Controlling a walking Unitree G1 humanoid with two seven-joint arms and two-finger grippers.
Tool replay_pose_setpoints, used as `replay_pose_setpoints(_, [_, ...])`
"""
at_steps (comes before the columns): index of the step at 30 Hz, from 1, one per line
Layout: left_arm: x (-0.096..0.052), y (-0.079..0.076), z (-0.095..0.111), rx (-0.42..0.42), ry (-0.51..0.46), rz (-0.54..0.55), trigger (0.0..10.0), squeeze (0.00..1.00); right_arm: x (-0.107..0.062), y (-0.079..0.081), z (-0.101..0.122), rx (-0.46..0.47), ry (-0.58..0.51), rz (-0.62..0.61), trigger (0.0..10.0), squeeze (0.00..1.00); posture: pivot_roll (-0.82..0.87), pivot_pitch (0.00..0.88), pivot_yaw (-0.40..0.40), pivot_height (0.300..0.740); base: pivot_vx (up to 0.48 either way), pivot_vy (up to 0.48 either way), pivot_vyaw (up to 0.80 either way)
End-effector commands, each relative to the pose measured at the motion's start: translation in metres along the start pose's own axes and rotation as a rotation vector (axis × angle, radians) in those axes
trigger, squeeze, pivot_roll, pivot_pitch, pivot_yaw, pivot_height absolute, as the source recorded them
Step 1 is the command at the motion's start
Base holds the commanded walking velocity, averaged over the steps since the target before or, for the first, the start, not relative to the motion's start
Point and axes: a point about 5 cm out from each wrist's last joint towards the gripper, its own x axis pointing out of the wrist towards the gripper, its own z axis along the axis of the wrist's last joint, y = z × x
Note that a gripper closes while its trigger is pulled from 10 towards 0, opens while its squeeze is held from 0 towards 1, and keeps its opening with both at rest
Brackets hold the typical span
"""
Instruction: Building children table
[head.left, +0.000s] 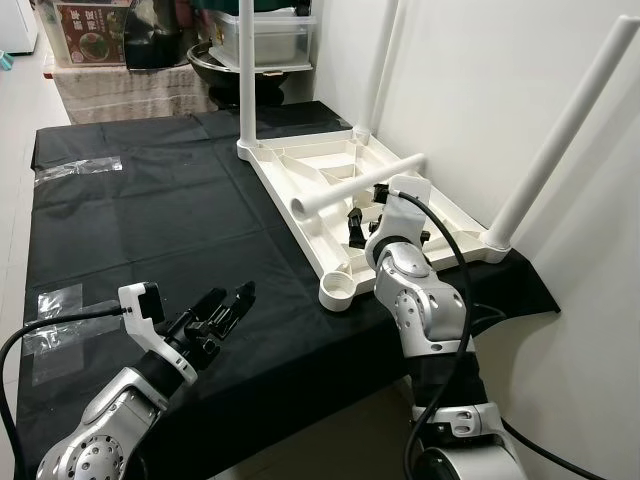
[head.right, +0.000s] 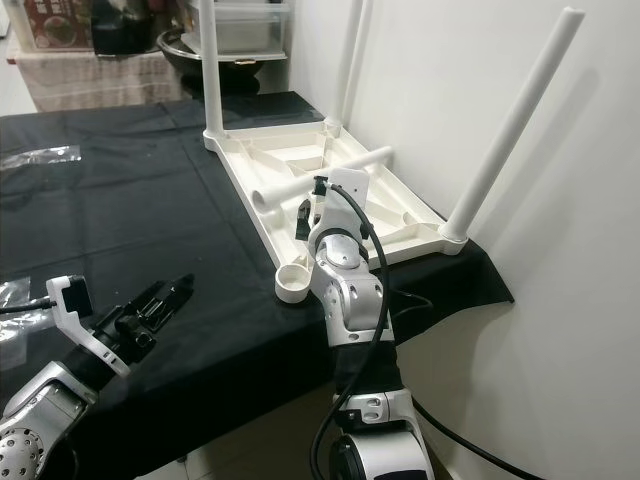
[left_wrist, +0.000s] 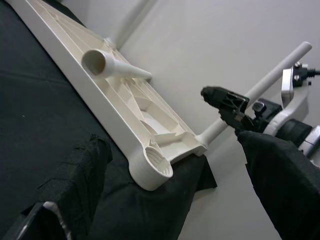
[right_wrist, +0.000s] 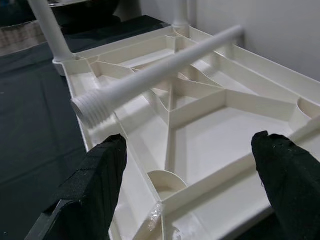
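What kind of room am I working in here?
Probably a home storage or utility corner. A work table under a black cloth stands against a plain white wall; behind it sit a plastic storage bin and a printed carton. The upturned white tabletop lies on the cloth.

You are viewing a cream-white ribbed plastic tabletop (head.left: 330, 175) with matching white tube legs (head.left: 352, 185), lying on a plain black fabric cloth (head.left: 170, 220); silver arms are carrying black-fingered grippers.

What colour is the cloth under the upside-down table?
Black. The cloth under the white table shows best in the left eye view.
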Motion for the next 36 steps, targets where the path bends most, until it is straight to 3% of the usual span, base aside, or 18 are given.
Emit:
replay_pose_setpoints(1, [-0.001, 0.006, -0.002, 0.008, 0.007, 0.038, 10.0, 0.00, 0.000, 0.006, -0.004, 0.043, 0.055, 0.035, 10.0, 0.00, 0.04, 0.000, -0.103, 0.740, 0.000, 0.000, 0.00])
replay_pose_setpoints(11, [0.000, 0.011, 0.004, 0.028, -0.028, 0.093, 10.0, 0.00, 0.000, 0.013, -0.016, 0.142, 0.190, 0.128, 10.0, 0.00, 0.05, 0.000, -0.097, 0.740, 0.000, 0.000, 0.00])
replay_pose_setpoints(16, [0.002, 0.016, 0.010, 0.056, -0.057, 0.150, 10.0, 0.00, 0.001, 0.016, -0.020, 0.090, 0.238, 0.148, 10.0, 0.00, 0.05, 0.000, -0.095, 0.740, 0.000, 0.000, 0.00])
replay_pose_setpoints(21, [0.004, 0.017, 0.011, 0.090, -0.058, 0.173, 10.0, 0.00, 0.002, 0.013, -0.017, 0.122, 0.229, 0.150, 10.0, 0.00, 0.05, 0.000, -0.092, 0.740, 0.000, 0.000, 0.00])
replay_pose_setpoints(22, [0.005, 0.018, 0.012, 0.103, -0.062, 0.189, 10.0, 0.00, 0.004, 0.008, -0.011, 0.128, 0.176, 0.124, 10.0, 0.00, 0.05, 0.000, -0.089, 0.740, 0.000, 0.000, 0.00])
replay_pose_setpoints(26, [0.005, 0.019, 0.013, 0.114, -0.063, 0.197, 10.0, 0.00, 0.005, 0.005, -0.007, 0.144, 0.152, 0.113, 10.0, 0.00, 0.06, 0.000, -0.089, 0.740, 0.000, 0.000, 0.00])
replay_pose_setpoints(29, [0.006, 0.021, 0.016, 0.129, -0.075, 0.213, 10.0, 0.00, 0.006, 0.004, 0.003, 0.206, 0.106, 0.199, 10.0, 0.00, 0.06, 0.000, -0.085, 0.740, 0.000, 0.000, 0.00])
replay_pose_setpoints(33, [0.007, 0.022, 0.017, 0.144, -0.081, 0.227, 10.0, 0.00, 0.004, 0.002, 0.006, 0.162, 0.071, 0.193, 10.0, 0.00, 0.06, 0.000, -0.085, 0.740, 0.233, 0.000, 0.00])
replay_pose_setpoints(36, [0.009, 0.022, 0.017, 0.180, -0.076, 0.238, 10.0, 0.00, 0.001, 0.005, 0.005, 0.207, 0.058, 0.233, 10.0, 0.00, 0.06, 0.000, -0.086, 0.740, 0.403, 0.000, 0.00])
